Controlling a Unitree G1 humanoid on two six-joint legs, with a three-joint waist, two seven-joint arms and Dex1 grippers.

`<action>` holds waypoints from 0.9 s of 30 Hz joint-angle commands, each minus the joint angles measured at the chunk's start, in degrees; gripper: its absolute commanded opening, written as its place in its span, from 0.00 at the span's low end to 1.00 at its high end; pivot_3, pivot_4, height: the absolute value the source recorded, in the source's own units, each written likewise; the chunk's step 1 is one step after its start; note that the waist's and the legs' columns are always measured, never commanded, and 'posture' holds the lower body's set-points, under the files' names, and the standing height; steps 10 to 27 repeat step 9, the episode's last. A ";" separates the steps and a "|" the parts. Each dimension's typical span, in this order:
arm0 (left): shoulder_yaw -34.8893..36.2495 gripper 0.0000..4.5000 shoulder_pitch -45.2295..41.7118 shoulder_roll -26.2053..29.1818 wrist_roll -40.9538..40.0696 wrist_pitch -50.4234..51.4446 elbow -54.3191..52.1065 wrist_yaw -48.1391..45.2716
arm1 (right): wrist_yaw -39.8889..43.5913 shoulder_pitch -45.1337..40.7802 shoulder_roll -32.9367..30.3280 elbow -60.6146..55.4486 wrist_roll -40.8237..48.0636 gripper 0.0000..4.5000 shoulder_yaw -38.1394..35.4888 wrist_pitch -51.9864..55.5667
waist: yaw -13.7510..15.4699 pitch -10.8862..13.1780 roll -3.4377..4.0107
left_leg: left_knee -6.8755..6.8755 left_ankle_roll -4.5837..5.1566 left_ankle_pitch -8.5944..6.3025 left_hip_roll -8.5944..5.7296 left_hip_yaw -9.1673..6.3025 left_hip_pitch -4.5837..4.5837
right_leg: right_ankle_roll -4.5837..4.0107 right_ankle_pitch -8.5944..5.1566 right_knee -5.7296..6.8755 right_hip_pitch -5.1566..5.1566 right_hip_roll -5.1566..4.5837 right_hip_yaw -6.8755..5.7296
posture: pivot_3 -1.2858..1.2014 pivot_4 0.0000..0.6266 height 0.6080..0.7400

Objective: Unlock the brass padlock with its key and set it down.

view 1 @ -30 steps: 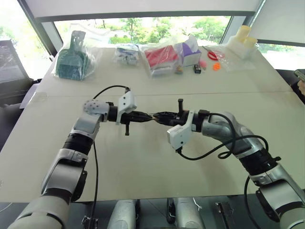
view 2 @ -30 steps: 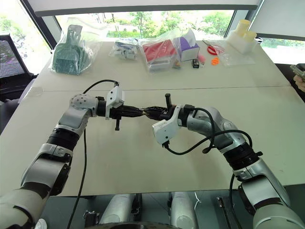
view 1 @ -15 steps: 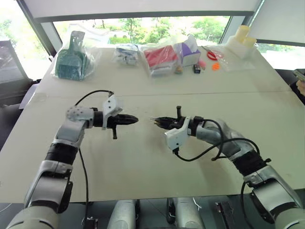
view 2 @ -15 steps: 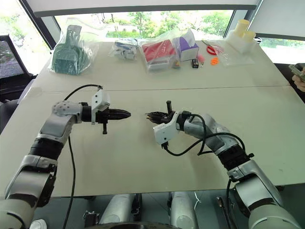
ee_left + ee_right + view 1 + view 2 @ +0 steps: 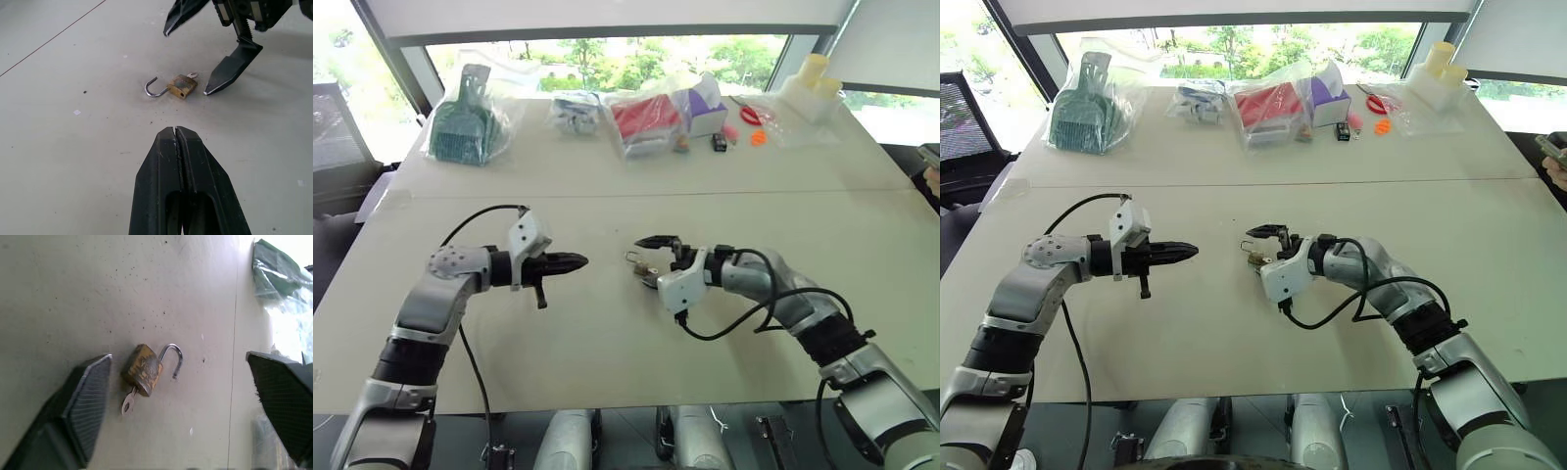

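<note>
Since a second ago the two grippers, then tip to tip above the table, have drawn apart, and the right gripper (image 5: 647, 262) has sunk and spread its fingers wide. The brass padlock (image 5: 143, 369) now lies loose on the table (image 5: 607, 333) between those parted fingers, touching neither, evidently just released there. Its shackle stands swung open, one end free, and the key (image 5: 129, 403) sits in the base of the yellowish body. The left gripper (image 5: 578, 260) has its fingers pressed together, empty, pulled back to its own side, probably to clear the lock. Farther off, bagged goods line the window edge.
</note>
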 commanded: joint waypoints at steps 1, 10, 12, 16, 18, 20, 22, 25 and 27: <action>1.91 0.00 1.06 1.41 -1.55 0.67 -3.73 0.68 | 10.27 3.12 -3.28 -9.45 14.31 0.99 -5.39 16.65 | -0.06 0.01 0.01 | 0.00 0.00 0.00 0.00 0.00 0.00 | 0.00 0.00 -0.01 0.00 0.00 0.00 | 0.52 0.24 1.00; 3.20 0.00 4.63 3.40 -3.20 2.80 -9.39 2.25 | 17.37 4.36 -7.20 -20.76 30.06 0.99 -12.21 41.74 | -0.22 0.00 0.04 | -0.02 0.00 -0.01 0.12 0.02 0.04 | -0.04 0.00 0.01 -0.02 0.02 -0.02 | 0.52 0.24 1.00; 3.20 0.00 4.63 3.40 -3.20 2.80 -9.39 2.25 | 17.37 4.36 -7.20 -20.76 30.06 0.99 -12.21 41.74 | -0.22 0.00 0.04 | -0.02 0.00 -0.01 0.12 0.02 0.04 | -0.04 0.00 0.01 -0.02 0.02 -0.02 | 0.52 0.24 1.00; 3.20 0.00 4.63 3.40 -3.20 2.80 -9.39 2.25 | 17.37 4.36 -7.20 -20.76 30.06 0.99 -12.21 41.74 | -0.22 0.00 0.04 | -0.02 0.00 -0.01 0.12 0.02 0.04 | -0.04 0.00 0.01 -0.02 0.02 -0.02 | 0.52 0.24 1.00; 3.20 0.00 4.63 3.40 -3.20 2.80 -9.39 2.25 | 17.37 4.36 -7.20 -20.76 30.06 0.99 -12.21 41.74 | -0.22 0.00 0.04 | -0.02 0.00 -0.01 0.12 0.02 0.04 | -0.04 0.00 0.01 -0.02 0.02 -0.02 | 0.52 0.24 1.00; 3.20 0.00 4.63 3.40 -3.20 2.80 -9.39 2.25 | 17.37 4.36 -7.20 -20.76 30.06 0.99 -12.21 41.74 | -0.22 0.00 0.04 | -0.02 0.00 -0.01 0.12 0.02 0.04 | -0.04 0.00 0.01 -0.02 0.02 -0.02 | 0.52 0.24 1.00; 3.20 0.00 4.63 3.40 -3.20 2.80 -9.39 2.25 | 17.37 4.36 -7.20 -20.76 30.06 0.99 -12.21 41.74 | -0.22 0.00 0.04 | -0.02 0.00 -0.01 0.12 0.02 0.04 | -0.04 0.00 0.01 -0.02 0.02 -0.02 | 0.52 0.24 1.00; 3.20 0.00 4.63 3.40 -3.20 2.80 -9.39 2.25 | 17.37 4.36 -7.20 -20.76 30.06 0.99 -12.21 41.74 | -0.22 0.00 0.04 | -0.02 0.00 -0.01 0.12 0.02 0.04 | -0.04 0.00 0.01 -0.02 0.02 -0.02 | 0.52 0.24 1.00; 3.20 0.00 4.63 3.40 -3.20 2.80 -9.39 2.25 | 17.37 4.36 -7.20 -20.76 30.06 0.99 -12.21 41.74 | -0.22 0.00 0.04 | -0.02 0.00 -0.01 0.12 0.02 0.04 | -0.04 0.00 0.01 -0.02 0.02 -0.02 | 0.52 0.24 1.00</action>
